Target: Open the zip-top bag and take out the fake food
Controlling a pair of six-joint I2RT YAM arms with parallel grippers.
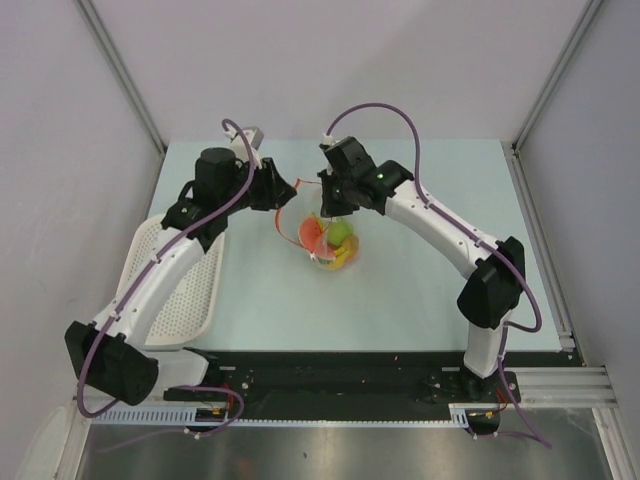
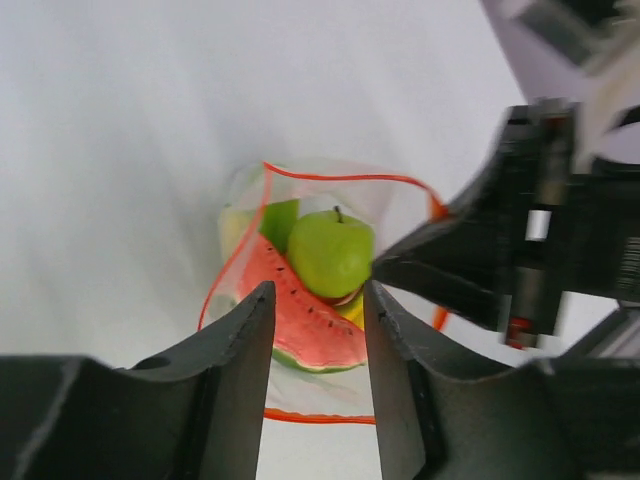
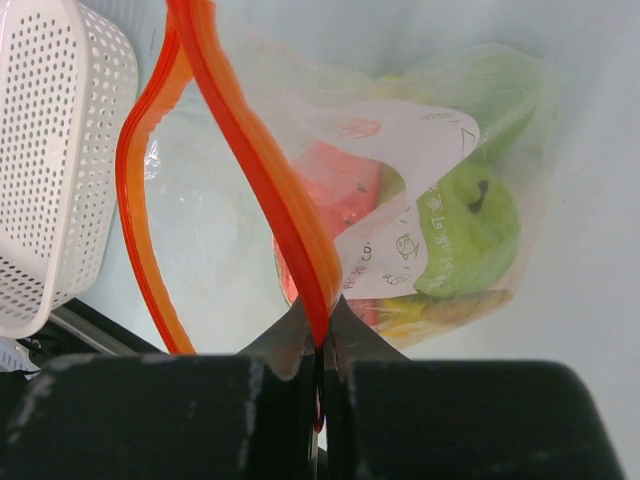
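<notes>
Dark fingers [image 3: 285, 348] of the right claw [image 3: 320, 325] fill the bottom of the right wrist view, pressed together on the red zip strip [image 3: 250, 170] of the bag [image 3: 215, 240]. One side of the strip rises from the pinch toward the top of the frame. The other side loops away on the left, so the mouth gapes.

Behind the clear plastic sits the toy food. A green apple [image 3: 470, 225] is at centre right, a watermelon slice [image 3: 340, 190] in the middle and a yellow piece [image 3: 440, 310] beneath them, all partly covered by a white printed label [image 3: 400, 140]. A white perforated basket [image 3: 50, 150] stands at the upper left.

Seen from the left wrist, the left claw [image 2: 317, 295] is spread, its two fingers apart at bottom centre. The near side of the strip crosses the gap between them low in the frame, and I cannot tell whether it touches either finger. Beyond the tips, the apple rests on the watermelon slice, with a flat green piece [image 2: 280, 220] at their upper left. The right claw's tip reaches in from the right, just beside the apple.

From above, the bag is at mid-frame on the pale bench [image 1: 430, 290], just below both claws. The basket lies at lower left, partly under the left arm.
</notes>
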